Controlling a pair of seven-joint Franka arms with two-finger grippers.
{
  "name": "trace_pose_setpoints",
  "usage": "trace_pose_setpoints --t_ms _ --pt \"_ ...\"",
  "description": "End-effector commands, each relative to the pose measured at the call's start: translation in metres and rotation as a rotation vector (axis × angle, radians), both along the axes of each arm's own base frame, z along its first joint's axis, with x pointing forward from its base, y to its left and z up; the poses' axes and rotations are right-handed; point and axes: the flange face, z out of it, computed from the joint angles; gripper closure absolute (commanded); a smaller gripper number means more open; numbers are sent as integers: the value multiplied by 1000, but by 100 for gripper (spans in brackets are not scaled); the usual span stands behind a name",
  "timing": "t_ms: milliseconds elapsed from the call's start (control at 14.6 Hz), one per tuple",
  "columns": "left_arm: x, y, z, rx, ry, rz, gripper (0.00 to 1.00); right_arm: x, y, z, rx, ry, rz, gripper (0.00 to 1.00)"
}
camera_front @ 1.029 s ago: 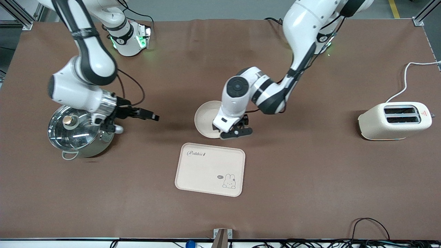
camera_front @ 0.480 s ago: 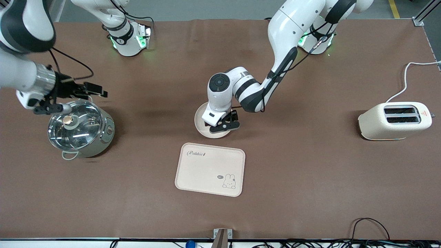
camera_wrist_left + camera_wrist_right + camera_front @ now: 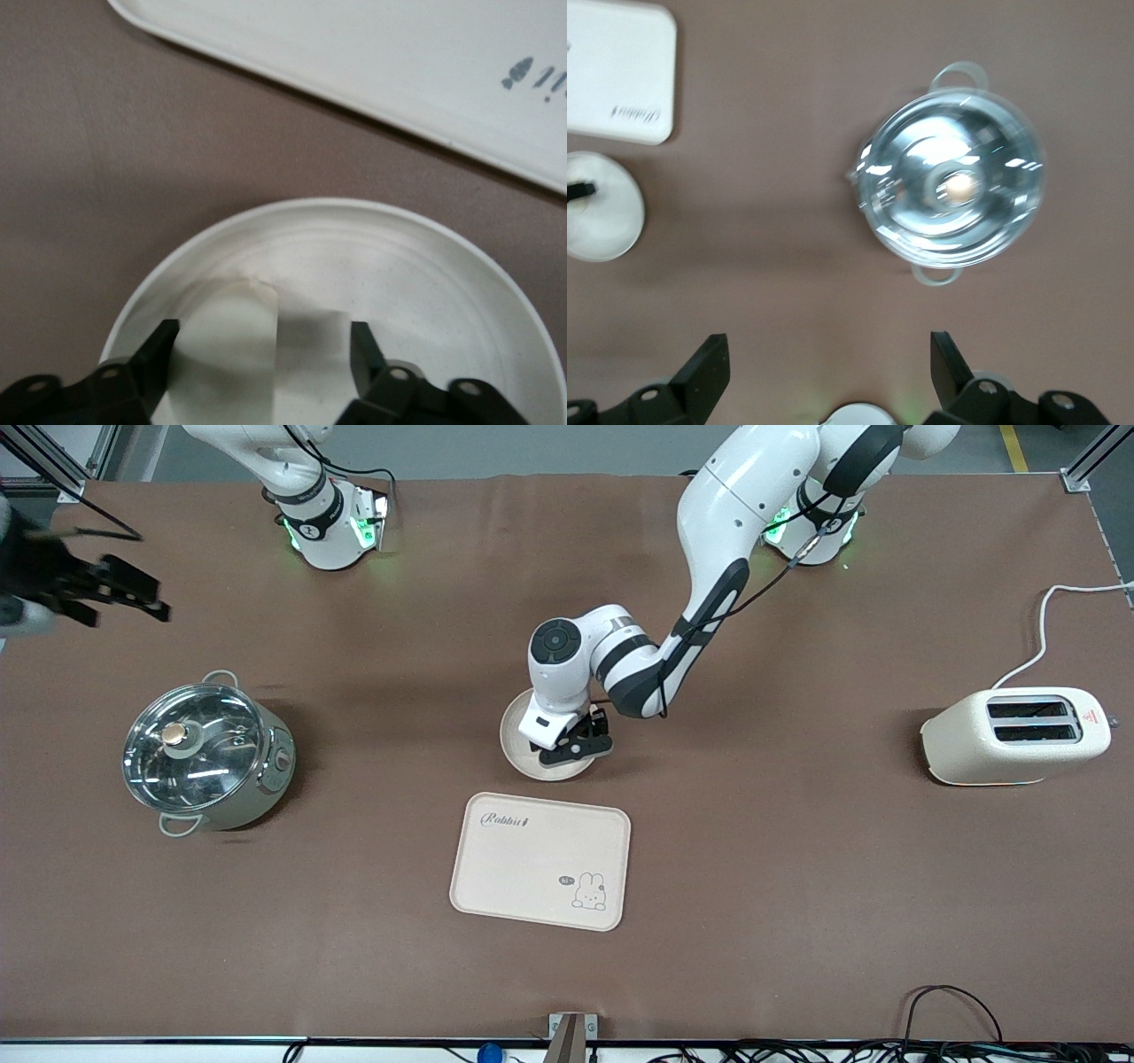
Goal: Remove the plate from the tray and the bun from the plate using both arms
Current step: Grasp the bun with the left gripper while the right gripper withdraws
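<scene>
A brown table holds a round cream plate near its middle, just farther from the front camera than a rectangular cream tray with a rabbit drawing; the two sit close but apart. The left gripper is low over the plate, its black fingers spread open above the plate's inner surface, holding nothing. A pale bun lies on the plate between the left gripper's open fingers. The right gripper is raised in the air over the table's edge at the right arm's end, toward the corner by the bases, and its fingers are also spread apart and empty. A lidded metal pot stands near the right arm's end of the table. A cream toaster stands near the left arm's end, its white cord running off that edge.
</scene>
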Motion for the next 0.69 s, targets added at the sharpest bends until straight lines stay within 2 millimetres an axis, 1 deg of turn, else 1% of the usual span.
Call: trace_pose_setpoints --t_ms 0,69,137,206,274,343,411,480,549,617 --pt "-2 -1 4 5 -26 7 74 12 -6 19 -55 -22 0 0" --pt "-2 -1 5 4 -26 11 86 12 -8 26 -59 -37 0 0" --pt "-1 0 5 4 -27 10 91 12 -10 25 -62 -39 -5 0" --pt "2 1 8 3 -29 7 100 13 -8 24 -62 -38 -8 0" --pt "7 5 11 6 -29 10 100 15 -5 20 -62 -33 -3 0" --pt "11 8 27 12 -36 7 100 14 -3 21 -62 -33 1 0" --pt "18 15 43 36 -21 -1 100 15 -2 19 -62 -32 4 0" --pt "34 35 65 75 4 -26 100 16 -4 17 -62 -29 0 0" --pt "55 62 93 82 34 -54 100 18 -2 13 -62 -20 2 0" --pt "71 85 118 66 67 -98 100 18 -2 12 -62 -16 2 0"
